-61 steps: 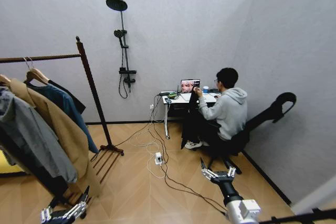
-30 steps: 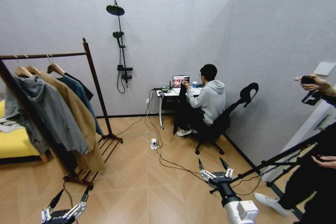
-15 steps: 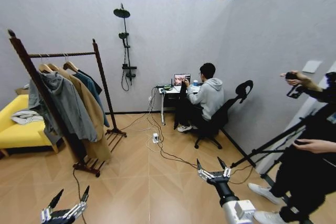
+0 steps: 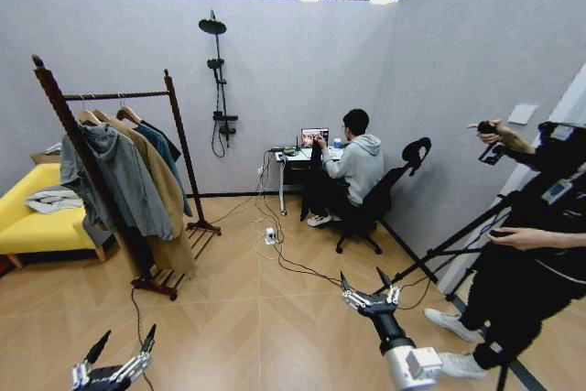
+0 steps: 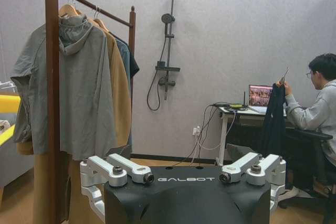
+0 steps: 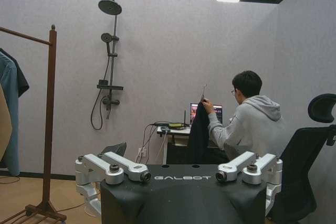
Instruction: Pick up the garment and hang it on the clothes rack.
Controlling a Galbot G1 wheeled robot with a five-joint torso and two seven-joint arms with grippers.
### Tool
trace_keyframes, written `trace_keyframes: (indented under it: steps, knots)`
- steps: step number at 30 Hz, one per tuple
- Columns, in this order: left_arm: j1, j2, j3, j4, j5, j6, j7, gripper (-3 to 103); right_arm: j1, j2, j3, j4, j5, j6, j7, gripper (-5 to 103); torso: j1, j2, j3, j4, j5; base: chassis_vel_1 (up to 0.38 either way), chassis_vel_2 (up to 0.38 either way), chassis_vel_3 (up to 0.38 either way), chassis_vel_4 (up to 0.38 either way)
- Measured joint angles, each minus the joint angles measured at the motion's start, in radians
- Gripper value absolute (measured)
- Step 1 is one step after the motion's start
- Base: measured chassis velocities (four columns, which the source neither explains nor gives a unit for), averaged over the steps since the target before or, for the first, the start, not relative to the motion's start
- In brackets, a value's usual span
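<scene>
The black garment (image 6: 199, 135) hangs from the raised hand (image 6: 203, 102) of a person sitting at the small desk (image 4: 295, 158), far from the tall dark wooden clothes rack (image 4: 179, 135). The left gripper (image 4: 117, 357) and right gripper (image 4: 364, 286) hang low, both wide open and empty.

Legible text: "GALBOT", pale capitals on black housing of left gripper (image 5: 184, 179), centred between finger mounts, left wrist view. Same "GALBOT" wordmark on black housing of right gripper (image 6: 181, 178), right wrist view. Laptop screen (image 5: 260, 95) on desk lit, content too small to read. No other readable labels, numbers, signs.
</scene>
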Motion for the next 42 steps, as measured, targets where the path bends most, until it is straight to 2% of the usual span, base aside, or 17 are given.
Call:
trace_keyframes:
  steps: [23, 30, 34, 42]
  knots:
    - [0.0, 0.0, 0.0, 0.0, 0.0, 0.0, 0.0, 100, -0.007, 0.002, 0.001, -0.015, 0.034, 0.001, 0.02, 100, -0.001, 0.0, 0.0, 0.0, 0.0001, 0.0, 0.0, 0.0, 0.0]
    - [0.0, 0.0, 0.0, 0.0, 0.0, 0.0, 0.0, 100, -0.042, 0.002, 0.011, -0.03, 0.056, 0.012, -0.002, 100, -0.001, 0.0, 0.0, -0.0001, 0.0001, 0.0, 0.0, 0.0, 0.0]
    - [0.0, 0.0, 0.0, 0.0, 0.0, 0.0, 0.0, 100, -0.05, -0.001, 0.017, -0.031, 0.099, -0.012, -0.022, 100, -0.001, 0.0, 0.0, -0.0001, 0.0001, 0.0, 0.0, 0.0, 0.0]
    - [0.0, 0.0, 0.0, 0.0, 0.0, 0.0, 0.0, 100, -0.053, -0.01, 0.037, -0.024, 0.113, -0.032, -0.029, 100, -0.001, 0.0, 0.0, 0.0, 0.0001, 0.0, 0.0, 0.0, 0.0]
